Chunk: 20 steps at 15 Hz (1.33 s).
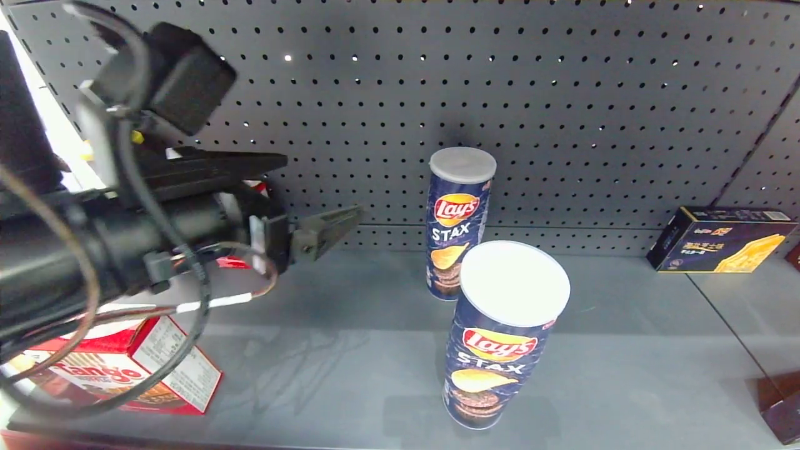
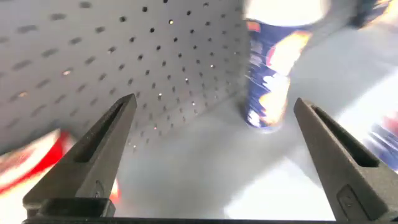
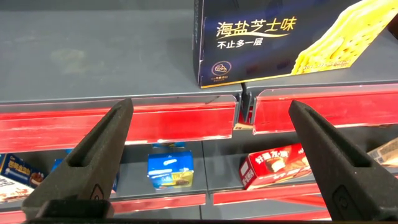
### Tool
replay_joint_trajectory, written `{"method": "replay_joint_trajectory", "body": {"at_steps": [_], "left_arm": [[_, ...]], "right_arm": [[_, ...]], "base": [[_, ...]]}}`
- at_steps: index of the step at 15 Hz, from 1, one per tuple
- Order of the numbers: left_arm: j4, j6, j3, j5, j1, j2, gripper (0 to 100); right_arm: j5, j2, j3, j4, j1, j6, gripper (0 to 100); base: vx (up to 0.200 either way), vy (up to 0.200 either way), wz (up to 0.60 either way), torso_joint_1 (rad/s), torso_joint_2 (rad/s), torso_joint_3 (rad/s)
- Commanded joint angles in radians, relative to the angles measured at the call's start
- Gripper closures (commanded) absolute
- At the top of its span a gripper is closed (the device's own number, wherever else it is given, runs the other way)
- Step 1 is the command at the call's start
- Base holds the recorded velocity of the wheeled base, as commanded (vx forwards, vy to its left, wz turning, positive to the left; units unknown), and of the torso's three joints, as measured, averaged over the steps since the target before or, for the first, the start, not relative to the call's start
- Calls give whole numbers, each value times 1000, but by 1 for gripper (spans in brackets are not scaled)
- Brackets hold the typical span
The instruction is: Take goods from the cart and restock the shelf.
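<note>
Two chip cans, rear can and front can, stand in file on the shelf, so left gripper and right gripper gape empty, seemingly free to fetch more.

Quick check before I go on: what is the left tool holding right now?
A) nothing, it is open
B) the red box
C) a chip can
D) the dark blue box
A: the left tool is open and grips nothing. The rear chip can and the front chip can both stand upright on the shelf, apart from it.
</note>
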Motion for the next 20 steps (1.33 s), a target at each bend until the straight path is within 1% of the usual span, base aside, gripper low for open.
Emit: {"method": "replay_joint_trajectory", "body": {"at_steps": [1,2,3,4,5,6,7,8,9,10,11,12,13,16,17,18,20], "left_arm": [[3,2,245,12,-46,-405,0],[14,4,298,12,-46,-508,0],[20,4,318,12,-46,-546,0],[74,4,403,11,-27,-714,0],[107,1,464,8,11,-823,0],[109,1,469,8,16,-830,0],[112,-6,565,3,109,-944,0],[103,-55,680,-35,253,-1043,0],[103,-85,755,-134,378,-1111,0],[106,-101,811,-233,479,-1169,0],[106,-125,867,-311,555,-1224,0],[103,-133,895,-331,574,-1243,0],[146,-128,921,-342,589,-1272,0],[262,-125,921,-342,591,-1274,0],[287,-134,921,-350,628,-1293,0],[287,-141,921,-341,628,-1326,0],[288,-153,921,-339,626,-1330,0]], "right_arm": [[0,0,0,0,0,0,0],[0,0,0,0,0,0,0],[0,0,0,0,0,0,0],[0,0,0,0,0,0,0],[0,2,0,0,0,0,0],[0,0,0,0,0,0,0],[0,0,0,0,0,0,0],[0,0,0,0,0,0,0],[0,2,0,0,0,0,0],[0,0,0,0,0,0,0],[0,0,0,0,0,0,0],[0,0,0,0,0,0,0],[0,0,0,0,0,0,0],[0,2,0,0,0,0,0],[0,2,0,0,0,0,0],[0,0,0,0,0,0,0],[0,0,0,0,0,0,0]], "base": [[0,0,0,0,0,0],[0,0,0,0,0,0],[0,0,0,0,0,0],[0,0,0,0,0,0],[0,0,0,0,0,0],[0,0,0,0,0,0],[0,0,0,0,0,0],[0,0,0,0,0,0],[0,0,0,0,0,0],[0,0,0,0,0,0],[0,0,0,0,0,0],[0,0,0,0,0,0],[0,0,0,0,0,0],[0,0,0,0,0,0],[0,0,0,0,0,0],[0,0,0,0,0,0],[0,0,0,0,0,0]]}}
